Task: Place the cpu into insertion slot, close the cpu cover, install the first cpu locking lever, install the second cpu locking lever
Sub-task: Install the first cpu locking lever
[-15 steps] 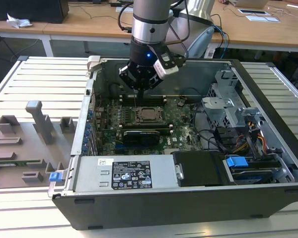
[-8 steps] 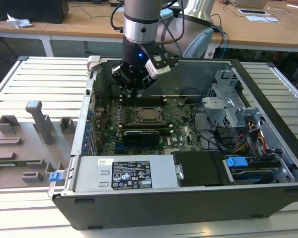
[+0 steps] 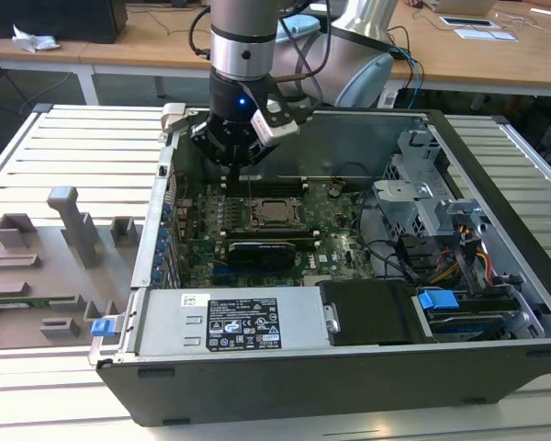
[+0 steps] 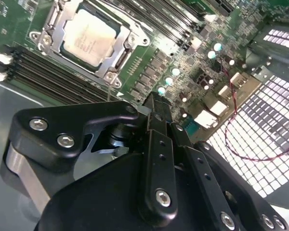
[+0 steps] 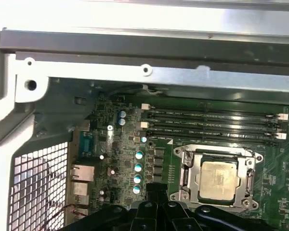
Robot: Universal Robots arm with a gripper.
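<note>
The cpu (image 4: 89, 36) lies inside your open computer case (image 3: 367, 138), on the green board (image 4: 9, 29). Your tool (image 4: 156, 98) hangs above that board, fingers together and empty, near the insertion slot (image 5: 185, 176), where the cpu cover (image 5: 216, 154) lies flat over the chip.

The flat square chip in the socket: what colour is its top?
Dull silver-grey; the cpu shows best in the second wrist view.
</note>
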